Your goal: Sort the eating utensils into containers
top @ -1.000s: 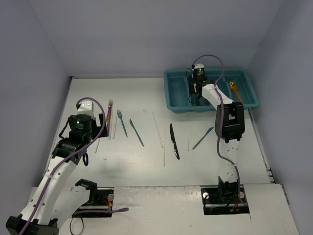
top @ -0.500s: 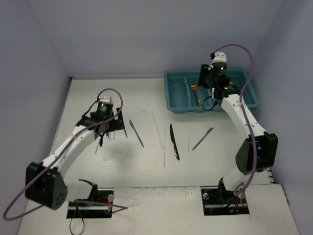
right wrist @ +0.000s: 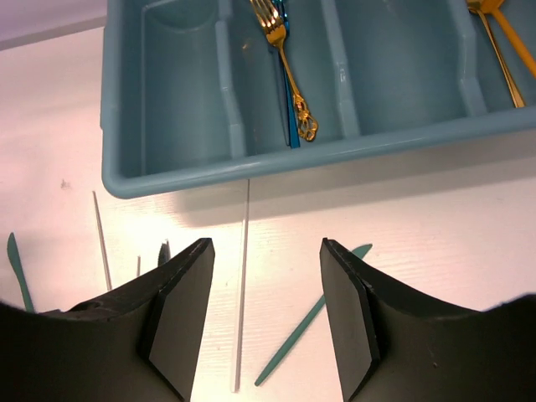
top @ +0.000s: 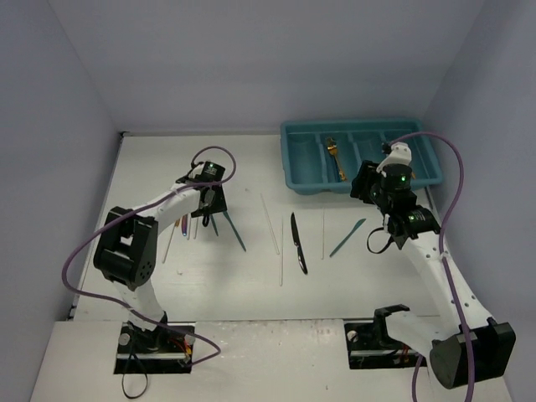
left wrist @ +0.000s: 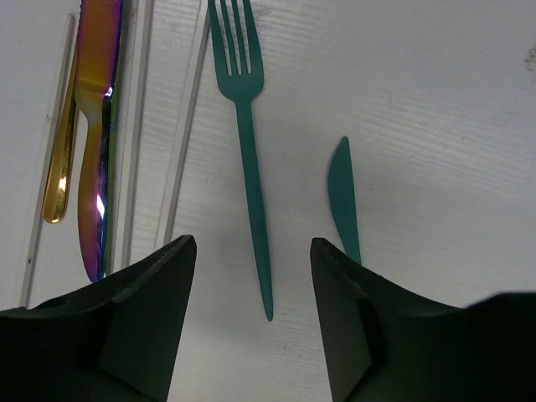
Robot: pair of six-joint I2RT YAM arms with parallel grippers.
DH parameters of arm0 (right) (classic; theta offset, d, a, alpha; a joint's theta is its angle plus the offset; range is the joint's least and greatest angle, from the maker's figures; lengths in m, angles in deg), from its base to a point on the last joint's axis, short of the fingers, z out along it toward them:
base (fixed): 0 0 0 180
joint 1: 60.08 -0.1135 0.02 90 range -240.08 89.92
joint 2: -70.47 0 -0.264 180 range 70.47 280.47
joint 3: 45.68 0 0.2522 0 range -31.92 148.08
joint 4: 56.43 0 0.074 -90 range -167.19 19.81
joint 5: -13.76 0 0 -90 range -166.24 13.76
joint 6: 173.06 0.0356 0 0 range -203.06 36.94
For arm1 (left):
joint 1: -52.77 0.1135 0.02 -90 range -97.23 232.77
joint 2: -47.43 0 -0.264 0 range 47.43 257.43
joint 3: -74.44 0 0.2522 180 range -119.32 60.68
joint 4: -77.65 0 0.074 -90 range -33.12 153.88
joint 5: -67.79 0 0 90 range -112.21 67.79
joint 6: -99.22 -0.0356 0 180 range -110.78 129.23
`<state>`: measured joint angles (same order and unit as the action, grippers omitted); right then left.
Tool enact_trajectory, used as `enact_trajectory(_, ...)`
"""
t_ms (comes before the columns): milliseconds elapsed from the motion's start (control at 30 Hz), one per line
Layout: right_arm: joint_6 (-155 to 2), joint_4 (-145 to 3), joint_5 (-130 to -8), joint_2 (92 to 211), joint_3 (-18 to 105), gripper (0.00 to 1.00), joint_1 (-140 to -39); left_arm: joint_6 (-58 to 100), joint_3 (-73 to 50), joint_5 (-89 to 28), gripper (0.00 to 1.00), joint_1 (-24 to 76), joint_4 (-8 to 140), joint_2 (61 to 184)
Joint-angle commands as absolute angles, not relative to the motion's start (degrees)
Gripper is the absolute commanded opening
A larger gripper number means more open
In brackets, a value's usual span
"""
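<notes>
**Teal fork: pick-up in hand, tray delivery to follow**

Left fingers [left wrist: 134, 327]: set wide, holding nothing. They are low over the worktop [left wrist: 435, 100] and stand astride the handle end of the teal fork [left wrist: 249, 151]. The fork lies flat in the left half of the worktop, tines pointing away from the fingers.
- Toward the right edge: teal knife [left wrist: 343, 201], just beside the fork.
- Toward the left edge: white chopstick [left wrist: 186, 142], iridescent knife [left wrist: 99, 126], gold handle [left wrist: 57, 159].

Right fingers [right wrist: 176, 310]: parted and empty, over the worktop just in front of the near rim of the cutlery tray [right wrist: 293, 159]. The tray sits at the far right corner.
- In one middle compartment: gold fork [right wrist: 283, 59], lying over a blue piece.
- In a compartment further right: more gold cutlery.
- Loose near the tray's near rim: a second white chopstick [right wrist: 243, 285], slim teal utensil [right wrist: 314, 318].
- Loose mid-worktop: black knife [top: 298, 243].

Step, as judged: the left arm is grasping the teal fork; the right arm is between loads.

Next move, as judged: the left fingers close squarely on the thin handle without nudging the teal knife. The handle lies flush to the surface, so they need to reach right down. After that comes a clean lift and a carry across to the fork compartment.
</notes>
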<state>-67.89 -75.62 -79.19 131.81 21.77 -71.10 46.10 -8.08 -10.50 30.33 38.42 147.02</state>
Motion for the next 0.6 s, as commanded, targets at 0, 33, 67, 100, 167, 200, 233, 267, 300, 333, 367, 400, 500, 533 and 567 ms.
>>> enact_trajectory(0, -66.67, -72.17, -77.67, 127.37, 19.97, 0.51, -71.81, 47.77, -12.93, -7.3, 0.48, 30.67, 39.45, 148.84)
enact_trajectory(33, -66.65, -72.13, -77.16, 126.96, 19.62, 0.52, -71.83, 47.81, -13.17, -6.76, 0.44, 30.76, 39.31, 149.66)
enact_trajectory(67, -66.75, -72.14, -76.84, 126.84, 19.42, 0.52, -71.82, 47.81, -13.52, -6.51, 0.4, 30.93, 39.14, 150.32)
enact_trajectory(100, -66.88, -72.18, -76.8, 126.67, 19.15, 0.52, -71.99, 47.81, -13.92, -6.29, 0.37, 31.11, 38.96, 151.11)
enact_trajectory(167, -66.9, -72.2, -76.76, 126.14, 18.66, 0.52, -72.22, 47.7, -14.66, -6.11, 0.35, 31.7, 38.65, 152.12)
enact_trajectory(200, -66.95, -72.15, -76.76, 125.89, 18.4, 0.52, -72.27, 47.6, -14.82, -6.01, 0.35, 31.85, 38.6, 152.63)
enact_trajectory(233, -67.0, -72.13, -76.76, 125.6, 18.14, 0.52, -72.29, 47.46, -14.99, -5.93, 0.35, 32.09, 38.55, 153.24)
enact_trajectory(267, -67.04, -72.13, -76.76, 125.28, 17.86, 0.52, -72.29, 47.28, -15.17, -5.89, 0.35, 32.41, 38.51, 153.97)
enact_trajectory(300, -67.06, -72.13, -76.76, 125.09, 17.63, 0.52, -72.35, 47.14, -15.46, -5.87, 0.35, 32.65, 38.46, 154.61)
enact_trajectory(333, -67.06, -72.13, -76.76, 124.99, 17.45, 0.52, -72.44, 47.05, -15.84, -5.87, 0.35, 32.84, 38.41, 155.18)
enact_trajectory(367, -67.06, -72.13, -76.59, 124.96, 17.32, 0.52, -72.54, 46.91, -16.13, -5.87, 0.34, 33.04, 38.36, 155.96)
enact_trajectory(400, -67.06, -72.13, -76.33, 124.96, 17.21, 0.52, -72.64, 46.76, -16.39, -5.87, 0.34, 33.25, 38.31, 156.82)
enact_trajectory(500, -67.01, -72.16, -74.06, 125.31, 16.96, 0.53, -72.98, 46.08, -17.72, -6.02, 0.31, 33.68, 38.4, 158.41)
enact_trajectory(533, -66.98, -72.13, -73.64, 125.47, 16.87, 0.53, -73.08, 45.73, -18.2, -6.12, 0.29, 33.77, 38.4, 159.08)
enact_trajectory(567, -66.94, -72.13, -72.94, 125.64, 16.79, 0.53, -73.18, 45.45, -18.81, -6.1, 0.26, 33.81, 38.33, 159.61)
